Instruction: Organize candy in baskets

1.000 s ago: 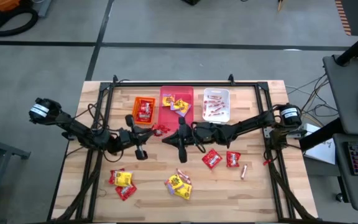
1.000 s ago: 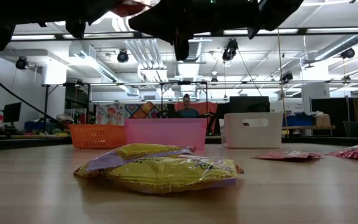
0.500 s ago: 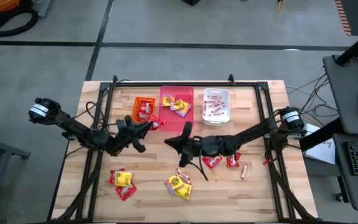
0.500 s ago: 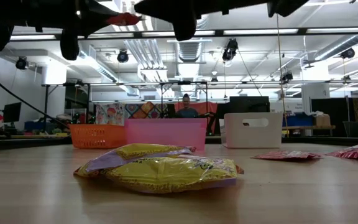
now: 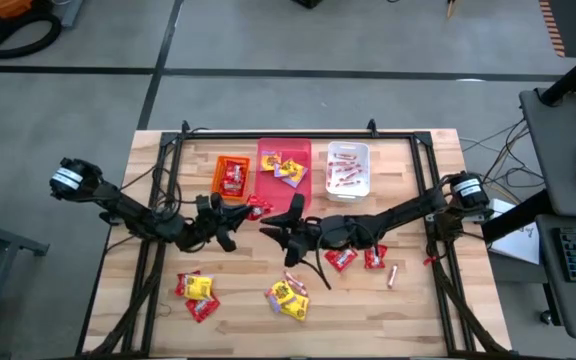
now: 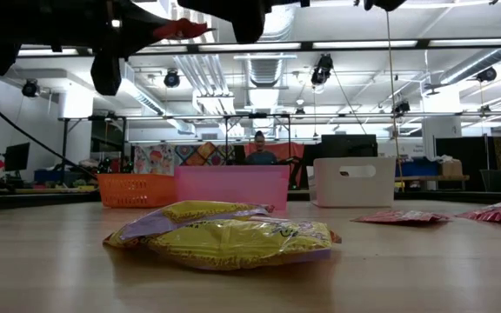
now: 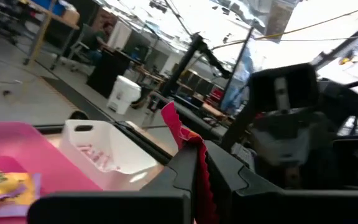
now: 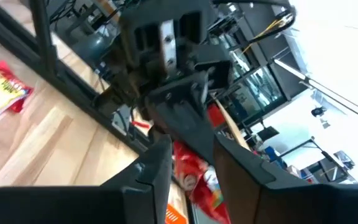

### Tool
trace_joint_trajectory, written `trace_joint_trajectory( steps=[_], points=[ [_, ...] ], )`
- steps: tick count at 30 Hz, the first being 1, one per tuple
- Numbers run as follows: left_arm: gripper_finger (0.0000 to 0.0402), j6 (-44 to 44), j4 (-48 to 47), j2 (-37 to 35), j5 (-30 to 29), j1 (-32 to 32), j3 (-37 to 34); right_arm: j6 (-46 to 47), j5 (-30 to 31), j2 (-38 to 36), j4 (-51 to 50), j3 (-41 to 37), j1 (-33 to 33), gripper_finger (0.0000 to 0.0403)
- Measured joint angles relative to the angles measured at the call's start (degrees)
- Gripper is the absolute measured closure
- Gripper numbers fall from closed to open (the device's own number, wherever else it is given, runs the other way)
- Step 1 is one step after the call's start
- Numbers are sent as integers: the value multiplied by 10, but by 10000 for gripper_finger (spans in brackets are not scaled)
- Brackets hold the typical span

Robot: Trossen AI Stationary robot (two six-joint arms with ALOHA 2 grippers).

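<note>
Three baskets stand in a row, upper centre of the high view: orange basket (image 5: 232, 175), pink basket (image 5: 284, 183), white basket (image 5: 348, 169), each holding candy. Loose red packets (image 5: 341, 257) and yellow packets (image 5: 290, 297) lie lower centre.

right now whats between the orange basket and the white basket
The pink basket sits between the orange basket and the white basket, holding yellow candy packets; the high view shows it, and the low view agrees.

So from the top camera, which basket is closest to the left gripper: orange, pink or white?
From the left gripper, holding a red candy:
1. Orange basket, just behind it.
2. Pink basket, beside the orange one; nearly as close.
3. White basket, farthest, toward the right arm.
</note>
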Motion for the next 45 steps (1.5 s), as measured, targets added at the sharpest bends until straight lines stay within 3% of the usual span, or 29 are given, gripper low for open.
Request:
trace_joint_trajectory(
  steps=[11,15,26,30,34,40,45],
  points=[
    [400,-17,3,4,22,0,2,-4,-14,1,-33,0,-17,296],
    [400,-21,3,8,22,0,2,-4,-45,1,-41,0,-27,313],
    [400,-19,3,13,17,2,2,-12,-56,1,-61,0,-42,388],
    [400,-18,2,15,7,4,2,23,-118,1,-84,0,-44,394],
    [400,-12,7,15,1,8,2,53,-119,1,-113,0,-39,394],
    [400,9,13,13,1,7,2,32,-69,1,-96,0,-16,394],
    [400,12,18,12,1,7,2,-22,25,1,-73,0,7,394]
  ],
)
